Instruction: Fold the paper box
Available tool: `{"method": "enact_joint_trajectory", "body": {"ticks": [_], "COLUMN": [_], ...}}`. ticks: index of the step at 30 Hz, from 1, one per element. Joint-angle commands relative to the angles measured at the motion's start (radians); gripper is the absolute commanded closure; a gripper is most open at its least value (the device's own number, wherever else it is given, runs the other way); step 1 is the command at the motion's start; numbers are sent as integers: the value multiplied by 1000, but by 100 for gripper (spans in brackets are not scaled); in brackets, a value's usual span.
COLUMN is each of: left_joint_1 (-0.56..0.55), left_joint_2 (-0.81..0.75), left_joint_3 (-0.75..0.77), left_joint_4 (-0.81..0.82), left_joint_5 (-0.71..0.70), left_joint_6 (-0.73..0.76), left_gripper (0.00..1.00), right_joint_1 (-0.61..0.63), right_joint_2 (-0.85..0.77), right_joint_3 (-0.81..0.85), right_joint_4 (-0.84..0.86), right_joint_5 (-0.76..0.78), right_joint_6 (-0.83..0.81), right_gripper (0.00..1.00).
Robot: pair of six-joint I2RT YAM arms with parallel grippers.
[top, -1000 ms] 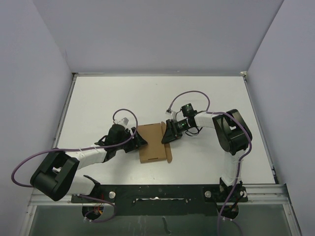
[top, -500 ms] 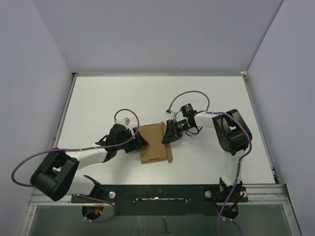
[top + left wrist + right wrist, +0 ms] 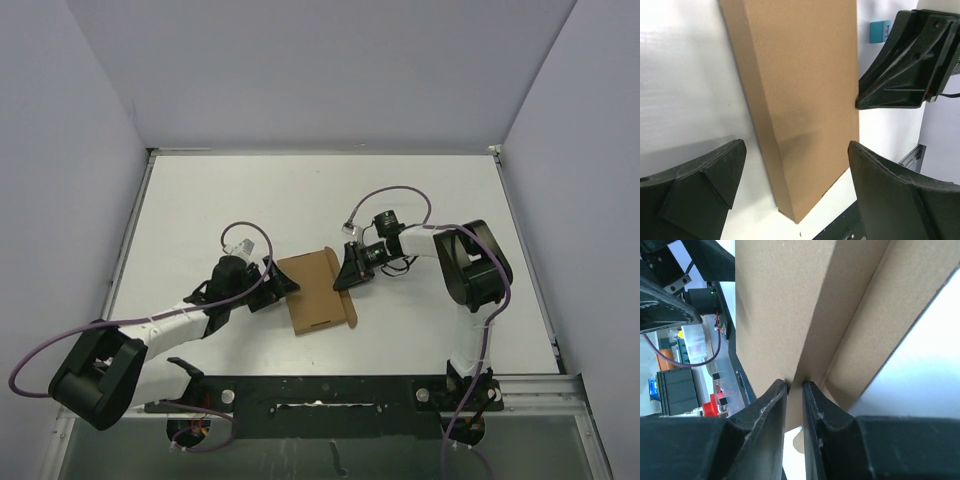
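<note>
Cardboard sits a little toward 6 o'clock from the middle of the tabletop: the paper box, a slim brown slab lying slightly skewed. The left claw is at its 9 o'clock side and the right claw at its 3 o'clock side.

The right wrist view shows that claw's fingers pressed nearly together on a thin cardboard wall beside an inner crease, so it is clamped on the box's edge. The left wrist view shows the other fingers spread wide, with the box's long side wall between them and, as far as can be told, touching neither.

The step in hand looks like turning the pinched panel about its crease. To do it well:

- Swing the right claw in an arc around the crease, using it as a hinge. A straight pull would likely drag the whole light box across the smooth tabletop.
- Keep the pinch close to the fold line so the panel turns flat and doesn't bow.
- Brace with the left claw first, pressing or closing gently on the 9 o'clock wall — firm enough to stop the box swivelling, soft enough not to dent it.
</note>
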Motion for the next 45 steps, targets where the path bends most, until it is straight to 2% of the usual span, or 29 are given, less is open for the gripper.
{"method": "enact_joint_trajectory", "body": {"ticks": [1,18,25,28,33,37,45], "left_joint_1": [8,8,-7,-21,-27,-26,-11], "left_joint_2": [-7,183,251,268,297,310,329], "left_joint_3": [-33,-112,-124,-111,-107,-106,-118], "left_joint_4": [98,418,531,546,592,596,673], "left_joint_5": [22,51,38,23,19,20,53], "left_joint_6": [-53,-203,-254,-260,-269,-261,-244], "left_gripper": [17,16,19,24,45,52,72], "right_joint_1": [-26,-50,-53,-53,-52,-53,-55], "right_joint_2": [37,64,68,68,66,61,2], "right_joint_3": [9,9,9,8,9,9,22], "right_joint_4": [-3,-9,-11,-11,-10,-4,10], "right_joint_5": [57,44,42,40,29,12,-68], "right_joint_6": [-34,-33,-32,-32,-32,-31,-36], "right_gripper": [85,88,88,89,88,85,72]}}
